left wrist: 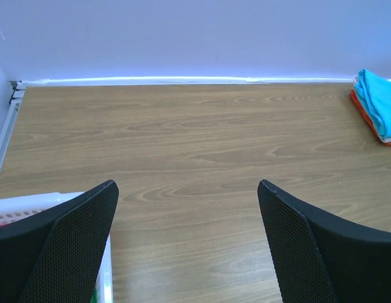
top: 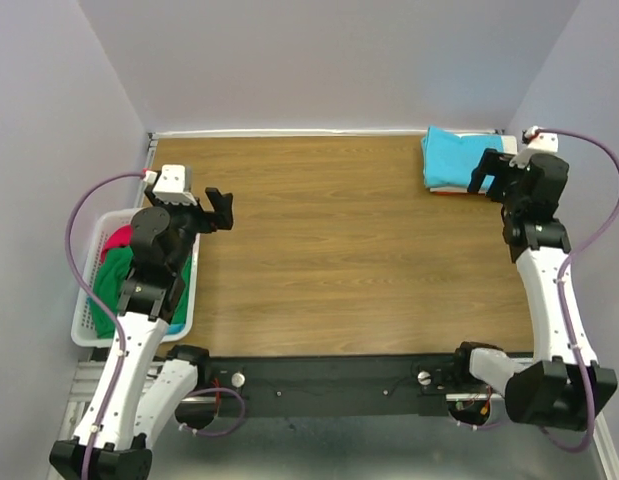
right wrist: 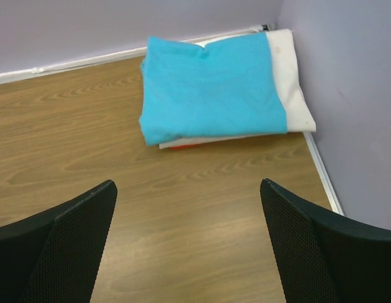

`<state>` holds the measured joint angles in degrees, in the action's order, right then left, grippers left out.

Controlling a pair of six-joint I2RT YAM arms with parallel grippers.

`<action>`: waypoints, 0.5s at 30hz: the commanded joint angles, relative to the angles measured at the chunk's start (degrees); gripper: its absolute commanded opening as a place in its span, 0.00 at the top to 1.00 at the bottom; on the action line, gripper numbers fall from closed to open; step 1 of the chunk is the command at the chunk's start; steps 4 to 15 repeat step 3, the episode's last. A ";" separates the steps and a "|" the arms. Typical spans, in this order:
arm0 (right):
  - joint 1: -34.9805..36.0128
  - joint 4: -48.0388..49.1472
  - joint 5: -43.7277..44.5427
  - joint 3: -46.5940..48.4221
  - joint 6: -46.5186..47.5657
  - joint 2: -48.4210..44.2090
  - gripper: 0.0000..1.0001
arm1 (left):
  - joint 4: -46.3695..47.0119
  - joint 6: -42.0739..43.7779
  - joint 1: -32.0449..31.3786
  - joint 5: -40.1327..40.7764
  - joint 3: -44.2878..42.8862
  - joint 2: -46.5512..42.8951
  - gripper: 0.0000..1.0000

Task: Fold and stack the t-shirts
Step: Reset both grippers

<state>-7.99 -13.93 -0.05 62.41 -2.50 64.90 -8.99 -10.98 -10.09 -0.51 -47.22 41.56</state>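
Observation:
A folded stack lies in the far right corner of the table: a turquoise t-shirt (right wrist: pixel 208 88) on top, a cream-white one (right wrist: pixel 290 76) under it, and an orange edge (right wrist: pixel 186 146) at the bottom. In the top view the stack (top: pixel 457 157) is just left of my right gripper (top: pixel 494 172). That gripper (right wrist: pixel 187 186) is open and empty, a short way in front of the stack. My left gripper (left wrist: pixel 187 184) is open and empty over bare wood, beside the basket (top: pixel 221 208). A red t-shirt (top: pixel 119 240) and a green one (top: pixel 114 280) lie crumpled in the basket.
The white lattice basket (top: pixel 89 300) sits just inside the table's left edge, beneath the left arm; its rim (left wrist: pixel 31 202) shows in the left wrist view. Walls close off the back and both sides. The wooden tabletop (top: pixel 339 250) stretches between the arms.

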 commanded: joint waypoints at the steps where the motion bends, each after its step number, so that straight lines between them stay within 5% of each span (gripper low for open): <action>1: -0.19 1.98 6.38 -5.35 -3.04 -5.48 0.00 | -2.08 -0.35 0.33 -0.79 -2.43 -0.52 0.02; 15: -0.19 2.24 6.12 -6.42 -4.09 -7.51 0.00 | -2.52 -0.70 0.33 -1.07 -2.87 -0.69 0.01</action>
